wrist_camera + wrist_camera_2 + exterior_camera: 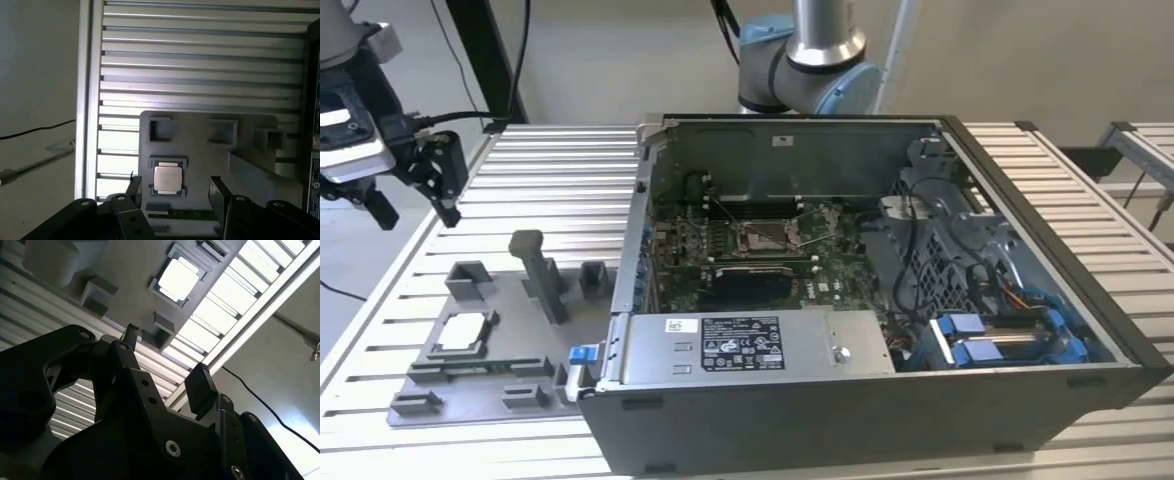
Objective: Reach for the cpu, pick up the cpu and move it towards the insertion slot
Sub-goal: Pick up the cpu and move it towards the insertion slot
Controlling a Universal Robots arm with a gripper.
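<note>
First wrist view: the tool has its two black fingers spread wide apart, and nothing is held between them. Beyond the fingertips, in the gap between them, the cpu lies flat in a square recess of the grey holder plate, its silvery top facing up. It is apart from both fingers and clearly farther off than their tips.

In the second wrist view the tool shows the same wide gap. The cpu sits beyond it on the holder plate, bright in the light. A thin black cable runs across the floor past the edge of the bench.

In the exterior view the tool hangs in the air above the slatted metal bench, touching nothing. Below it, the cpu rests on the holder plate, with a tall grey post standing on the plate just beside it, on the side away from the tool.

Farther from the tool, toward the exterior view's right, stands the open computer case. The insertion slot lies inside it on the green circuit board, well apart from both the tool and the cpu. A metal power supply box fills the near edge of the case. A robot arm's silver and blue joints rise behind the far wall.
</note>
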